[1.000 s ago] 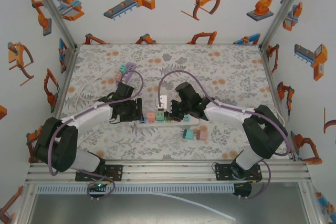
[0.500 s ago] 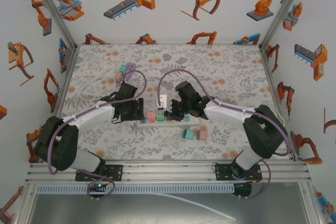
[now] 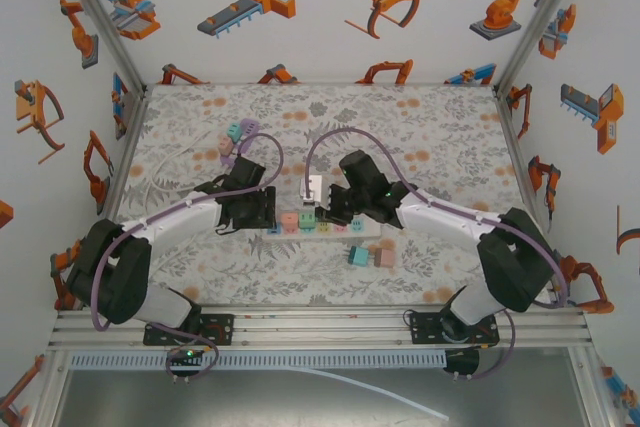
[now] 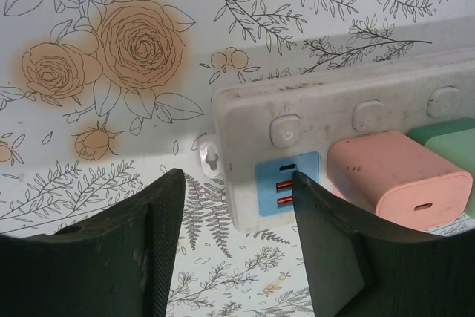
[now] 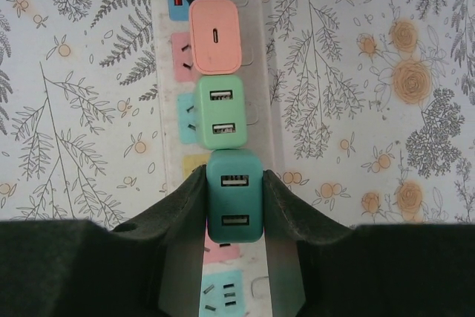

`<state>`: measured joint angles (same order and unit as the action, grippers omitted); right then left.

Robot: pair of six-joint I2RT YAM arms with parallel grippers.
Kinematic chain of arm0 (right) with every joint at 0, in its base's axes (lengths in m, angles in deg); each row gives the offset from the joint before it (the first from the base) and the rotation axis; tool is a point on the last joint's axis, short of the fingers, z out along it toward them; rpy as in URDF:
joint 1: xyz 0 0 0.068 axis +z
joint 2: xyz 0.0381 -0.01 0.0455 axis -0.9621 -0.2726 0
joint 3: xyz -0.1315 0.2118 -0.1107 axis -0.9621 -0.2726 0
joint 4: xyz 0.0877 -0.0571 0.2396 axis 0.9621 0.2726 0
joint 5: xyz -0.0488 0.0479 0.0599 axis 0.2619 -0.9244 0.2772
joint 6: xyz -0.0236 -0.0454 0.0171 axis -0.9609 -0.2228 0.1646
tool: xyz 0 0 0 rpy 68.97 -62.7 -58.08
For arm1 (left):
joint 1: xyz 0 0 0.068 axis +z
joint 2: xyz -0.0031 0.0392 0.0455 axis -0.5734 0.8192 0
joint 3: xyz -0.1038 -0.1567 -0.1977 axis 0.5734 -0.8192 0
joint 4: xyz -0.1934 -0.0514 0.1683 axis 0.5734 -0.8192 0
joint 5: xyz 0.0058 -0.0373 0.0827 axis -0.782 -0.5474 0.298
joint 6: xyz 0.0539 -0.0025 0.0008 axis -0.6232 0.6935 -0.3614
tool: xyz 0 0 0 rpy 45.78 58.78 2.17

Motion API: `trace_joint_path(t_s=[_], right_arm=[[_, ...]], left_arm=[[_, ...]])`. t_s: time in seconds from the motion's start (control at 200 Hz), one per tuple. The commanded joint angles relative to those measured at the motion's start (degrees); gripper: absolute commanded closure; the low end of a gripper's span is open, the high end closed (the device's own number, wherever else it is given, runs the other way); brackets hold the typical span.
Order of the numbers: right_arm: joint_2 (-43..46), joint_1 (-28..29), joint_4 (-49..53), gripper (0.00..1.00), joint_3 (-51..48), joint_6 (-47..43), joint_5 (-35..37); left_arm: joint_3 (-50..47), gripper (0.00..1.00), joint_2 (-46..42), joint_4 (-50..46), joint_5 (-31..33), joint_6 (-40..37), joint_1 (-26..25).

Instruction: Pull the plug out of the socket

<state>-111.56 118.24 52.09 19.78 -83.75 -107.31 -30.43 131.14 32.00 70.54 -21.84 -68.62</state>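
The right gripper [image 5: 234, 182] is clamping the teal plug [image 5: 234, 209], one pad pressing on each long side, so its jaws are closed on that body. The plug is out of the strip [image 5: 261, 109], which is lying near the middle of the table [image 3: 440, 147]. The left gripper [image 4: 236, 209] is standing with its jaws apart around the strip's end, by the blue USB panel [image 4: 286, 183]. One finger [image 4: 152, 246] is showing a band of cloth between itself and the casing, so it is not gripping.

For a clean finish, the right arm should probably be drawing the plug further away from the strip's face. It should not be rocking toward the green plug [image 5: 218, 114], which the teal one is now clear of. The strip looks light but has not come up with the plug. The left gripper therefore need not be closing on that end, or pressing it down, now that the plug is out.

The strip is serving as the holder here. Its sockets are carrying only the pink plug [image 5: 216, 36] and the green. Bare sockets [image 5: 221, 296] are showing past the green plug. Two loose plugs [image 3: 371, 257] are lying on the table just beside the strip.
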Motion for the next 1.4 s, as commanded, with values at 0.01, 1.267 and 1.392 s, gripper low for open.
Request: trace_joint_path(t_s=[0.01,1.267,1.392], right_arm=[[2.41,-0.11,-1.90,0.84,1.15,0.63,0.18],[43.25,-23.26,28.53,0.82,-9.45,75.00,25.28],[47.25,-26.21,32.48,0.82,-12.37,75.95,24.72]], left_arm=[[-1.86,0.43,3.25,-4.44,4.51,-1.51,-0.61],[1.66,0.15,-27.35,3.82,-23.71,-20.23,0.49],[1.53,0.13,-31.13,3.73,-29.33,-24.93,-0.26]])
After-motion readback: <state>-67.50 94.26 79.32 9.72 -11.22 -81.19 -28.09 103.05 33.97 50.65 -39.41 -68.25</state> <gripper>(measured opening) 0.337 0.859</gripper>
